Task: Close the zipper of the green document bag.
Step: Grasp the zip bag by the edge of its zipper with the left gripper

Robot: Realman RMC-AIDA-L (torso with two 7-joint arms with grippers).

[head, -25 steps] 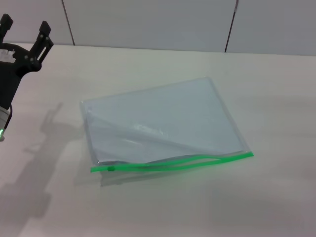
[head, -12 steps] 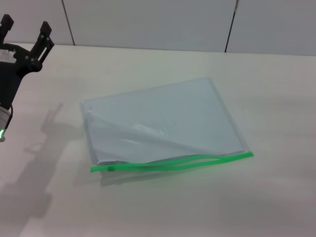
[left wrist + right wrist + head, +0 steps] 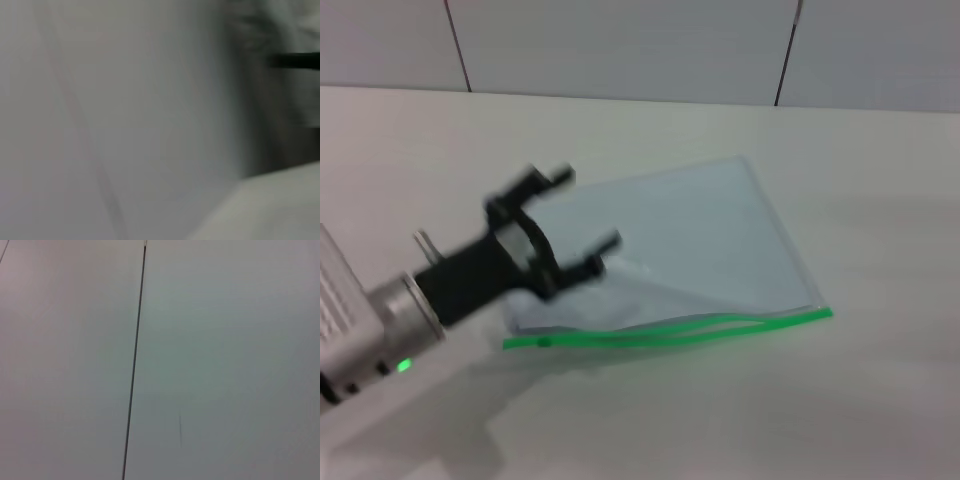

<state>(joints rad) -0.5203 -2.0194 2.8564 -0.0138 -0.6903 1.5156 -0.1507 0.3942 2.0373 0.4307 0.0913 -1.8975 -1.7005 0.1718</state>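
Observation:
The green document bag [image 3: 690,235] lies flat on the pale table [image 3: 880,400] in the head view, a translucent pale blue pouch. Its bright green zipper [image 3: 670,330] runs along the near edge, gaping in the middle, with the small slider [image 3: 544,341] near the left end. My left gripper [image 3: 582,222] hovers open over the bag's left part, its black fingers [image 3: 558,178] spread apart and holding nothing. The right gripper is out of view. The left wrist view shows only a grey blur.
White wall panels [image 3: 620,45] with dark seams stand behind the table's far edge. The right wrist view shows only a pale panel [image 3: 225,365] with one dark seam [image 3: 134,365].
My left arm has swung from the far left corner of the table down and to the right, over the bag's left part. The bag has not moved.

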